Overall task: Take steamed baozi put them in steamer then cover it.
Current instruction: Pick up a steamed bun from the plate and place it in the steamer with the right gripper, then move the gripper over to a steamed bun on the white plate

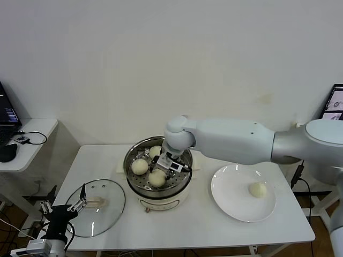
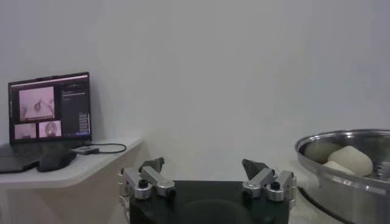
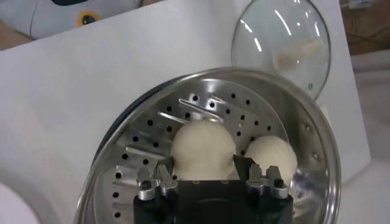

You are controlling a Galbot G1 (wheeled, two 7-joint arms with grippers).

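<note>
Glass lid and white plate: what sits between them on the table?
In the head view, the steamer sits between the glass lid and the white plate, with the right gripper inside it at a baozi.

Four baozi (image 1: 140,166); one steamer (image 1: 185,188); one cover (image 1: 102,214); one plate (image 1: 230,198).

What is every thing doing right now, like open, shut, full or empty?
Steamer: uncovered, three baozi on its tray.
Glass lid: off, flat on the table.
Plate: holds one baozi.
Right gripper: in the steamer, opening at a baozi.
Left gripper: open, empty, near the lid.
Laptop: open, screen lit.
</note>
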